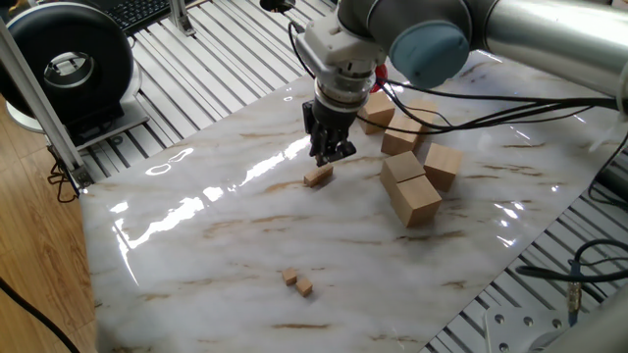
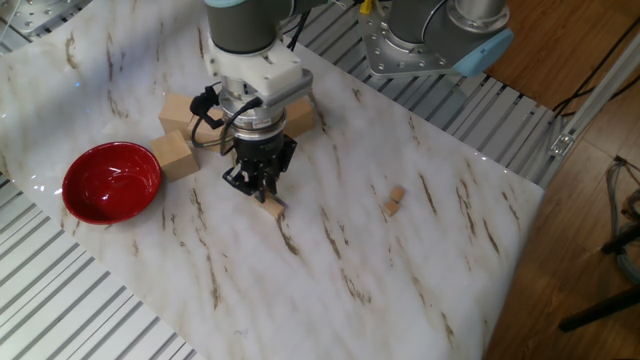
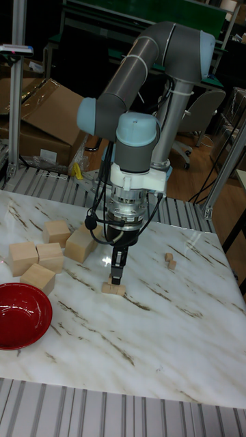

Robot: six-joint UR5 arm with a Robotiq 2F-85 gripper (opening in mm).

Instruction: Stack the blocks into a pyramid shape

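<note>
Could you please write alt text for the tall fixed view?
A grey robot arm's gripper hangs just above small tan cubes on a marble table. Large wooden blocks and a red bowl sit left; two more tiny cubes lie right.

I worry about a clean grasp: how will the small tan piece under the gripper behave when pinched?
The small tan piece looks like rigid wood, probably light. Lying flat on glossy marble, it may slide if nudged. Flat faces make rolling unlikely.

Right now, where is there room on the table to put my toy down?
Bare marble lies between the small blocks under the gripper and the two tiny cubes, and in front of those. It's crowded by the big wooden blocks and red bowl.
</note>
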